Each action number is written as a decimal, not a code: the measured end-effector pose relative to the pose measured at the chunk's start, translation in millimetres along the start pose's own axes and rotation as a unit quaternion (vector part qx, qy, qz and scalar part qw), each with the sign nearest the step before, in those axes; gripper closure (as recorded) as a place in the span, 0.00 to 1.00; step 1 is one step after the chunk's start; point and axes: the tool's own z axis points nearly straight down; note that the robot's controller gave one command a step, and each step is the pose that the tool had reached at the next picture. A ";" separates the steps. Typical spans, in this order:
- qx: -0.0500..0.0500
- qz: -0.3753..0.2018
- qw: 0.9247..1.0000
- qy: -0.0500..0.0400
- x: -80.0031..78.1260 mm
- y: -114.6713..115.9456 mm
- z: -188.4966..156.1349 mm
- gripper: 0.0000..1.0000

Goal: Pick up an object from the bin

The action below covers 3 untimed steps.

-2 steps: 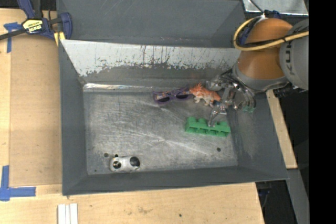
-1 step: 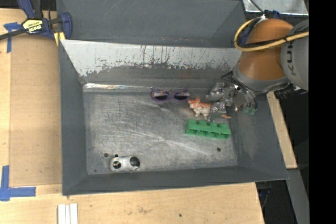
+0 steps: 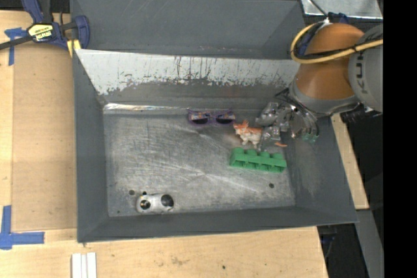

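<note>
Hand [image 3: 277, 125] is low in the bin [image 3: 163, 159], near the right end of the back wall. It's a dark tangle from this angle, so can't tell how far open it is or whether it has hold of anything. Nearest thing is a small orange-and-white toy figure [image 3: 247, 133] just beside it on the left; green toothed block [image 3: 258, 160] lies just toward the front, and purple glasses [image 3: 211, 117] sit further left along the back wall. Main risks, IMO: closing off-centre would knock the toy figure toward the glasses instead of gripping it; it's small and irregular, so prob. a weak hold that slips on the lift. Going lower could clip the green block or scrape the bin floor. Small metal bit [image 3: 153, 202] in the front-left corner is well apart, no issue.
</note>
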 end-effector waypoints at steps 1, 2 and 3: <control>-0.001 -0.026 1.000 0.001 -4.9 -4.1 1.4 1.00; 0.000 -0.060 0.998 0.004 7.3 -12.8 -25.7 1.00; -0.001 -0.022 1.000 0.003 9.8 -29.7 -84.8 1.00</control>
